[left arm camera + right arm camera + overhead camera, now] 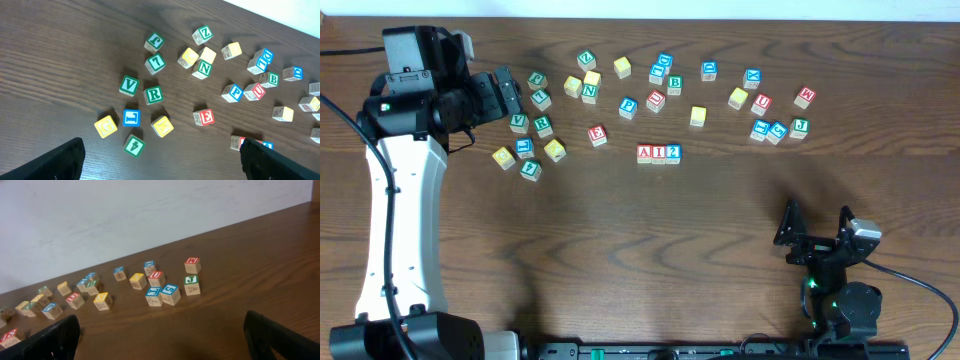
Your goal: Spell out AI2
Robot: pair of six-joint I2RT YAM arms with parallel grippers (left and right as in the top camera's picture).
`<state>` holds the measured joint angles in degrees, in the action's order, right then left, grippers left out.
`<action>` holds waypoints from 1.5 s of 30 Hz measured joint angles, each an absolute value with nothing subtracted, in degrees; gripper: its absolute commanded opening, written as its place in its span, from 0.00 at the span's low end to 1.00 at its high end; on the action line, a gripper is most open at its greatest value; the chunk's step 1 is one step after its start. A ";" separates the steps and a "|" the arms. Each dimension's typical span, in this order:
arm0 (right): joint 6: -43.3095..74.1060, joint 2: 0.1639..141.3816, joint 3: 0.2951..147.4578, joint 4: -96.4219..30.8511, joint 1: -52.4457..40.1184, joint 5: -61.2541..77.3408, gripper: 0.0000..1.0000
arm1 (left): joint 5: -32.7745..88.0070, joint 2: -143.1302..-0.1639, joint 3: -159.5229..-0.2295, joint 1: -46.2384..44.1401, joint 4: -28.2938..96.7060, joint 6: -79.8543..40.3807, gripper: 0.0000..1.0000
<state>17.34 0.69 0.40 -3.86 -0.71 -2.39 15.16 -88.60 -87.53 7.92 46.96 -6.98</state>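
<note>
Three wooden cubes stand side by side in a row at the middle of the table: the red A (644, 153), the red I (658, 153) and the blue 2 (673, 152), reading AI2 from left to right. My left gripper (515, 93) hangs open at the far left, well apart from the row, with nothing between its fingers. In the left wrist view the end of the row (237, 142) peeks out beside my right-hand finger (270, 161); the left gripper (162, 167) is empty. My right gripper (816, 215) is open at the near right, empty too (165, 345).
Many loose letter cubes lie scattered behind the row: a red E (597, 135), a blue P (628, 106), a green V (518, 123) and R (543, 126) close to my left gripper, and a cluster with J (800, 126) at the right. A white wall borders the table's far edge.
</note>
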 measured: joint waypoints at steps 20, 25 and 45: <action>17.34 0.69 0.40 -3.86 -0.71 -2.31 0.99 | 14.55 -88.05 -87.53 7.92 49.74 -6.52 0.98; 17.34 0.69 0.40 -3.86 -0.71 -2.31 0.99 | 12.88 -82.61 -86.39 7.92 49.74 -5.87 0.98; 17.32 0.69 0.40 -3.88 -0.71 -2.11 0.99 | 12.58 -29.87 -27.75 7.92 5.82 8.91 0.98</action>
<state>17.32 0.69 0.40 -3.88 -0.71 -2.11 12.58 -29.87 -27.75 7.92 5.82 8.91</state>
